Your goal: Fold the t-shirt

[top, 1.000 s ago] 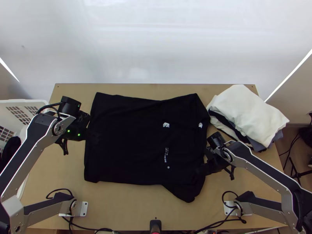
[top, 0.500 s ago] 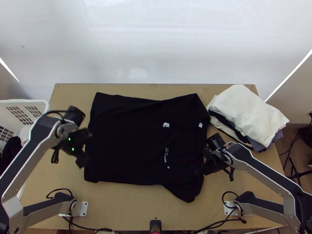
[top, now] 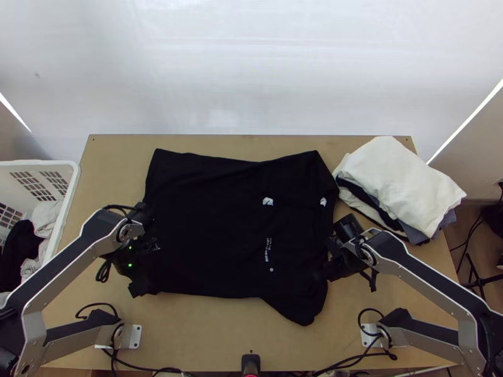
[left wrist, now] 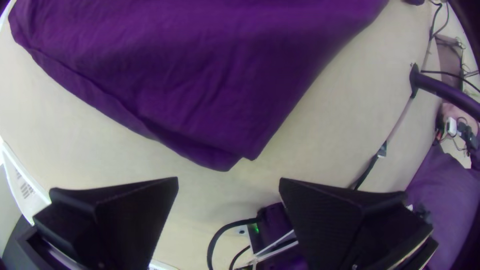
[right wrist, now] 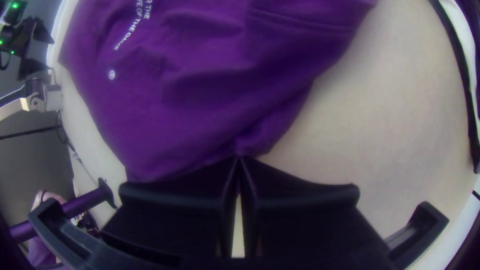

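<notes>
The black t-shirt [top: 214, 220] lies spread flat on the table, its printed end to the right and a flap slanting out at the lower right. My left gripper [top: 146, 267] is over the shirt's lower left corner in the top view. In the left wrist view the left gripper [left wrist: 228, 185] stands open, the shirt's corner [left wrist: 235, 150] just beyond its fingertips. At the shirt's lower right edge is my right gripper [top: 327, 271]. In the right wrist view the right gripper [right wrist: 240, 159] is shut on the edge of the shirt [right wrist: 200, 100], which looks purple there.
A stack of folded clothes [top: 396, 185], white on top, lies at the table's right back. A white basket [top: 70, 188] holding dark and light cloth stands at the left. Cables [top: 339, 363] and a dark post [top: 251, 363] are at the table's near edge.
My left gripper has moved down the picture along the shirt's left edge to its near corner. The right arm and the shirt look nearly unchanged.
</notes>
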